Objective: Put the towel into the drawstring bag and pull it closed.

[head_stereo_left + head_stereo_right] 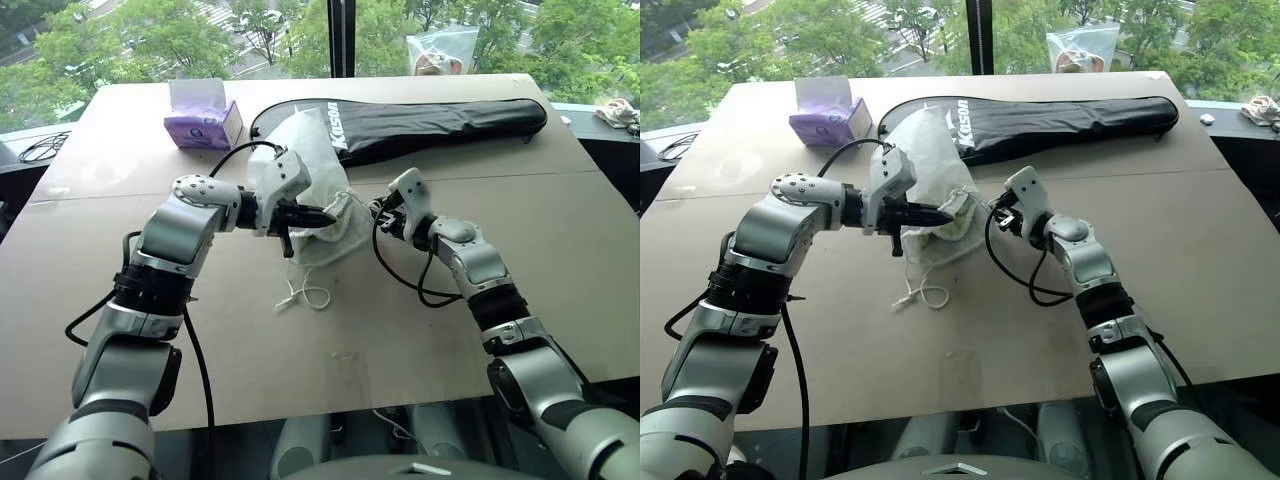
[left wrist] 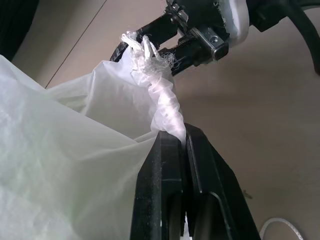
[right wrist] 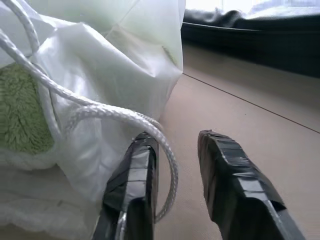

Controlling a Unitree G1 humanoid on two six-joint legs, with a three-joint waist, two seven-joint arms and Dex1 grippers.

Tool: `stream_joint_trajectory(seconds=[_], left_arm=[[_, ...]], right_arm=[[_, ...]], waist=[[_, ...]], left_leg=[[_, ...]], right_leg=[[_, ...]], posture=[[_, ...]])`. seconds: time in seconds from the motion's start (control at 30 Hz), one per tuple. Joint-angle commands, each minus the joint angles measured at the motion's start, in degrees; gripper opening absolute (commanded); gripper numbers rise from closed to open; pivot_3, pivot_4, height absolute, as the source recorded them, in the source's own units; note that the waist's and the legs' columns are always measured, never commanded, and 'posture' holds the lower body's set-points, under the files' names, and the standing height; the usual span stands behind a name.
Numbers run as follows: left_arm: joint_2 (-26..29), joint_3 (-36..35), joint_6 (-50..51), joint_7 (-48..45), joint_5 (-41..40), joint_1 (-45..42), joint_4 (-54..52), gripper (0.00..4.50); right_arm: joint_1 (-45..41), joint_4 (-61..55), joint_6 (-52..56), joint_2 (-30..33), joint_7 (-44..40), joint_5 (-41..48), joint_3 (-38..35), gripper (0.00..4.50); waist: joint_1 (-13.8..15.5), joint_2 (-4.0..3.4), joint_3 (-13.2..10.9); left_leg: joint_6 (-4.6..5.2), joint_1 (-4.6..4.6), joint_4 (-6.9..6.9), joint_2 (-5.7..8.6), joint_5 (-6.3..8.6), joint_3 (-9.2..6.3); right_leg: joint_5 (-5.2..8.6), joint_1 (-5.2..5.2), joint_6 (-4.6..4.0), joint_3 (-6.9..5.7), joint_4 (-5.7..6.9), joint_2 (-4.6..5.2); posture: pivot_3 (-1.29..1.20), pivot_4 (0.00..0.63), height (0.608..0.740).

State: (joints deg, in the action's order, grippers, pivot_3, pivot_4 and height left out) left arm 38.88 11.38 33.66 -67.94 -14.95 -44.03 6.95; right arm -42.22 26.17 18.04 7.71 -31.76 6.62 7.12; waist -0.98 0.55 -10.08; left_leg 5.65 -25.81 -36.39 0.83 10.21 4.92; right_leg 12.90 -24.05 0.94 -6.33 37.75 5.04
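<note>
Inside, the towel (image 3: 20, 107) shows green through the drawstring bag (image 1: 315, 165), which sits mid-table just before the black racket cover (image 1: 440, 125) lettered "Kason". Left gripper (image 1: 325, 216) is clamped on the bag's gathered mouth. Right gripper (image 3: 175, 150) sits narrowly apart beside it, a white cord loop (image 3: 167, 150) draped over one finger; a purple tissue box (image 1: 203, 122) stands further back.

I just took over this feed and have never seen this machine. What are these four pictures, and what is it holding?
Two pictures look down from the robot's head; two sit on its wrists. On the table lie a purple tissue box, a black racket cover and a white drawstring bag with a green towel inside. The left gripper is shut on the bag's gathered fabric. The right gripper stands slightly apart beside a cord loop, gripping nothing clearly.
</note>
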Motion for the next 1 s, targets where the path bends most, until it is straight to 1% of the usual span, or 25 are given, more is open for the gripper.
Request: stream_joint_trajectory(seconds=[0.03,0.07,0.1,0.13,0.17,0.2,0.23,0.27,0.33,0.4,0.47,0.53,0.63,0.67,0.77,0.8,0.9,0.97,1.0], left_arm=[[-0.7,-3.3,-4.3,0.5,-1.5,0.7,-2.0,0.00],[-0.6,-4.0,-2.5,-0.7,-3.0,0.1,-1.3,0.00],[-0.5,-5.0,-0.6,-2.0,-5.1,-0.2,-1.0,0.56],[0.3,-5.9,1.7,-3.9,-7.3,-0.2,-1.3,0.76],[1.5,-6.7,3.6,-5.3,-8.9,0.2,-1.7,1.15],[2.4,-7.3,4.7,-5.8,-9.7,0.7,-1.9,1.64],[3.0,-7.7,5.5,-6.0,-10.2,1.0,-2.0,2.00],[4.1,-10.0,7.8,-5.0,-11.7,1.7,-1.6,2.67],[7.5,-13.7,11.2,-5.3,-14.1,5.1,-2.3,3.53],[10.8,-16.4,12.8,-5.4,-15.4,11.4,-5.1,3.53],[11.8,-17.5,10.7,-2.7,-13.9,17.5,-7.6,3.53],[10.5,-17.1,7.1,1.4,-11.1,22.5,-9.2,3.53],[6.2,-13.8,2.3,7.5,-7.0,28.1,-12.0,3.53],[4.4,-12.7,1.4,9.7,-5.8,28.9,-12.7,3.53],[0.1,-10.2,0.6,15.6,-2.7,29.1,-13.2,3.53],[-0.9,-8.6,-1.5,17.6,-0.1,29.5,-13.1,3.53],[-2.4,-5.0,-5.6,22.3,5.9,31.5,-13.3,2.76],[-3.1,-3.4,-10.6,24.8,9.4,33.9,-12.9,1.87],[-3.6,-3.1,-12.5,26.1,10.5,34.8,-12.5,1.61]], right_arm=[[0.7,-6.5,0.3,0.0,2.2,0.6,-1.8,0.02],[2.0,-9.2,1.5,0.1,2.8,0.6,-1.7,0.02],[3.3,-12.1,2.8,0.3,3.4,0.7,-1.6,0.00],[4.6,-15.4,4.5,0.3,4.2,1.2,-1.9,0.00],[6.0,-18.9,6.5,0.3,4.9,1.6,-2.1,0.00],[7.0,-21.4,8.0,0.3,5.5,1.9,-2.2,0.00],[7.6,-23.1,9.2,0.4,5.9,2.0,-2.2,0.00],[8.9,-26.0,10.8,0.5,6.4,2.0,-2.0,0.00],[11.0,-30.3,13.2,0.5,7.5,1.9,-1.4,0.00],[12.7,-33.1,14.7,0.6,8.4,1.4,-0.9,0.00],[13.7,-34.8,15.7,0.7,9.2,1.0,-0.6,0.00],[14.3,-35.9,16.3,0.7,9.7,1.1,-0.5,0.00],[14.6,-36.4,16.9,0.4,10.1,1.5,-0.4,0.00],[14.6,-36.4,17.0,0.4,10.1,1.6,-0.4,0.00],[14.5,-36.2,17.0,0.7,9.6,1.8,-0.2,0.00],[14.5,-36.2,17.0,0.9,9.5,1.8,-0.3,0.00],[14.2,-36.6,17.1,1.4,9.7,1.8,-0.6,0.00],[14.1,-37.1,17.2,1.6,10.1,1.9,-1.1,0.00],[14.1,-37.3,17.1,1.6,10.3,1.9,-1.4,0.00]], waist=[[0.2,0.00,0.0],[0.2,0.00,0.0],[0.3,0.00,0.0],[0.3,0.00,0.0],[0.2,0.00,0.0],[0.1,0.00,0.0],[0.0,0.00,0.0],[0.0,0.00,0.0],[-0.3,0.00,0.0],[-1.3,-0.01,0.0],[-1.3,-0.01,0.0],[-1.0,-0.03,0.0],[-0.1,-0.03,0.0],[0.3,-0.02,0.0],[1.2,-0.05,0.0],[1.4,-0.05,0.1],[1.8,-0.17,0.1],[1.8,-0.34,0.2],[1.8,-0.55,0.4]], left_leg=[[-0.01,0.00,0.00,0.00,0.01,0.00],[-0.03,-0.01,0.00,0.00,0.02,0.00],[-0.04,-0.02,0.00,0.00,0.02,-0.02],[-0.04,-0.02,0.00,0.00,0.03,-0.03],[-0.06,-0.02,-0.01,0.00,0.03,-0.03],[-0.07,-0.01,0.00,0.00,0.04,-0.03],[-0.06,-0.02,0.00,0.00,0.04,-0.03],[-0.07,0.00,0.00,0.00,0.04,-0.04],[-0.08,0.01,0.00,-0.01,0.05,-0.03],[-0.11,0.07,0.02,-0.03,0.06,-0.03],[-0.20,0.12,0.07,-0.02,0.12,-0.04],[-0.25,0.12,0.08,-0.02,0.15,-0.04],[-0.26,0.11,0.07,-0.01,0.15,-0.10],[-0.27,0.12,0.06,-0.01,0.15,-0.09],[-0.28,0.12,0.05,0.01,0.14,-0.12],[-0.29,0.13,0.05,0.03,0.14,-0.11],[-0.30,0.16,0.05,0.03,0.14,-0.10],[-0.30,0.17,0.05,0.03,0.13,-0.10],[-0.30,0.17,0.06,0.02,0.13,-0.09]], right_leg=[[0.00,0.00,0.00,0.00,0.00,0.01],[0.00,0.00,0.00,-0.01,-0.02,0.02],[0.00,0.01,0.00,-0.01,-0.02,0.02],[0.00,0.01,0.00,-0.02,-0.03,0.02],[0.00,0.01,0.00,-0.01,-0.03,0.02],[0.00,0.01,0.00,-0.01,-0.04,0.02],[0.00,0.00,0.00,-0.01,-0.03,0.01],[0.00,0.00,0.00,-0.01,-0.02,0.01],[0.01,0.00,0.00,0.01,-0.01,-0.01],[0.01,-0.01,0.00,0.07,0.00,-0.02],[0.02,-0.01,0.00,0.09,-0.01,-0.01],[0.02,0.00,0.00,0.09,-0.04,0.02],[0.06,0.00,-0.06,0.02,-0.11,0.08],[0.14,0.01,-0.21,0.04,-0.13,0.11],[0.14,0.03,-0.22,-0.03,-0.13,0.18],[0.14,0.03,-0.21,-0.02,-0.12,0.19],[0.14,0.03,-0.22,-0.03,-0.09,0.19],[0.14,0.04,-0.22,-0.02,-0.07,0.19],[0.14,0.04,-0.22,-0.03,-0.08,0.19]], posture=[[0.00,0.150,0.740],[0.00,0.150,0.740],[0.00,0.150,0.740],[0.00,0.150,0.740],[0.00,0.150,0.740],[0.00,0.150,0.740],[0.00,0.150,0.740],[0.00,0.150,0.740],[0.00,0.150,0.740],[0.00,0.150,0.740],[0.00,0.150,0.740],[0.00,0.150,0.740],[0.00,0.150,0.740],[0.00,0.150,0.740],[0.00,0.150,0.740],[0.00,0.150,0.740],[0.00,0.150,0.740],[0.00,0.150,0.740],[0.00,0.150,0.740]])
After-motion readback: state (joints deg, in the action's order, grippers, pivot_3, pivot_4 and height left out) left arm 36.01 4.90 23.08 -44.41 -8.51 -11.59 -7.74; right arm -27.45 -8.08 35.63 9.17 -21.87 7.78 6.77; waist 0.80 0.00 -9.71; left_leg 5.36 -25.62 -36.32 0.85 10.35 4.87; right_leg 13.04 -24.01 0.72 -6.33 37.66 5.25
